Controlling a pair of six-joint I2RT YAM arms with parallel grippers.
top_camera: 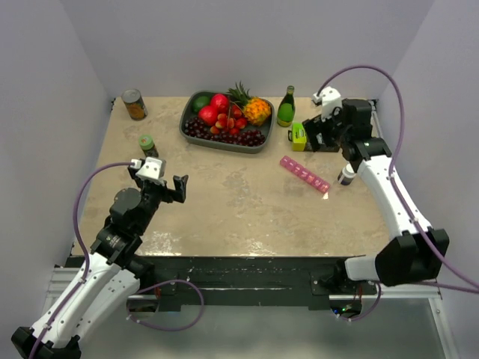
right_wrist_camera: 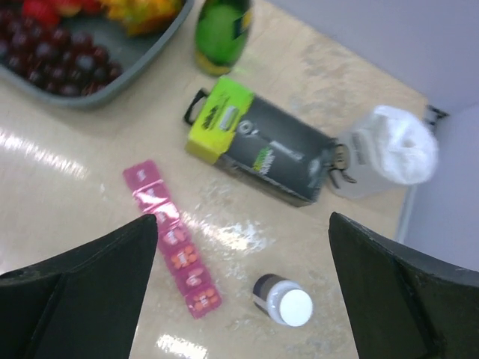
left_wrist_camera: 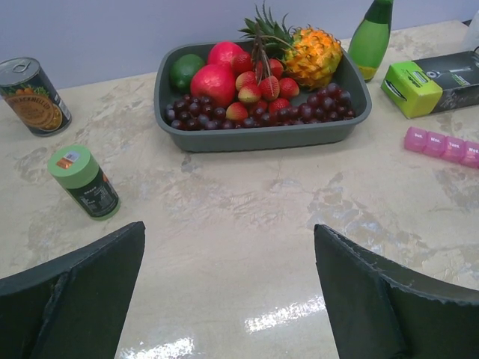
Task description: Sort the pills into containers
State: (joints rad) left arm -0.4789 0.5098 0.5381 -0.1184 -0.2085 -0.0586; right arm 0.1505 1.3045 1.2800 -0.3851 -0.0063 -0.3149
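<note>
- Step: the sorting looks not yet begun. No loose pills show on the table point(top_camera: 247, 217), and neither arm holds anything.
- Left gripper point(top_camera: 159, 181): jaws spread wide and empty, hovering over the table's left half, well apart from the organizer point(top_camera: 304, 173).
- Right gripper point(top_camera: 320, 138): also wide apart and empty, raised above the far right corner, with the organizer below and a little to its left.
- The organizer lies flat on the table's right half, slanting between the box point(top_camera: 299, 136) and the small bottle point(top_camera: 346, 175), which stands just beside its near end.
- Next move, as I judge it: the right arm is the nearer one. It would have to drop toward the small bottle or an organizer lid. Both are small targets, so the jaws need careful centring and a far narrower gap.
- The right wrist view shows the organizer point(right_wrist_camera: 174, 239) from above, with orange marks in its nearer compartments. Whether these are pills or print I cannot tell, nor whether any lid is up. It also shows the small bottle point(right_wrist_camera: 288, 301) top-on.
- The left wrist view catches only the organizer's end point(left_wrist_camera: 441, 144) at its right edge, but shows the green-capped bottle point(left_wrist_camera: 84, 182), the can point(left_wrist_camera: 34, 96) and the fruit tray point(left_wrist_camera: 262, 138) clearly.
- Only the top view shows both arms at once.
</note>
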